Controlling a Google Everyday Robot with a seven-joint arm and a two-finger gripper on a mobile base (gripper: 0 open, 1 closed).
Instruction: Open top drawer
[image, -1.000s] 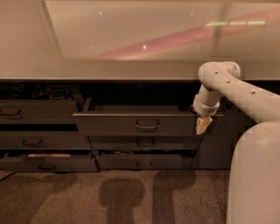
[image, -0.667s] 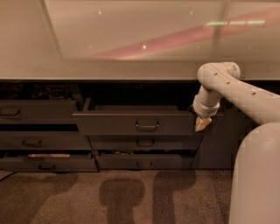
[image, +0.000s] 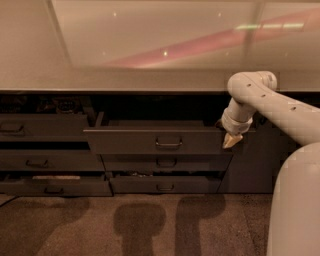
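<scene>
Nearest me, the speckled brown carpet floor (image: 75, 230) carries soft shadows, and the robot's white rounded body (image: 295, 210) fills the lower right corner. From it the white jointed arm (image: 280, 105) reaches left and bends down to the gripper (image: 232, 141). Its tan tip hangs at the right end of the wide, dark grey, flat-fronted top drawer (image: 130, 142), well away from the centred rectangular loop handle (image: 169, 144). I cannot tell whether the gripper touches the drawer front or sits just beside it, but it is closed.

The top drawer stands pulled out from the cabinet. Its front sits forward of the two slimmer dark drawers (image: 165, 163) beneath it, its left side wall shows, and a dark gap opens behind the front. The narrower dark drawers (image: 45, 127) lie to the left. Above and beyond runs the pale, glossy countertop (image: 150, 75).

I judge the opening mostly done. What may be left is a further pull, if full extension is wanted, and drawing the arm clear.
</scene>
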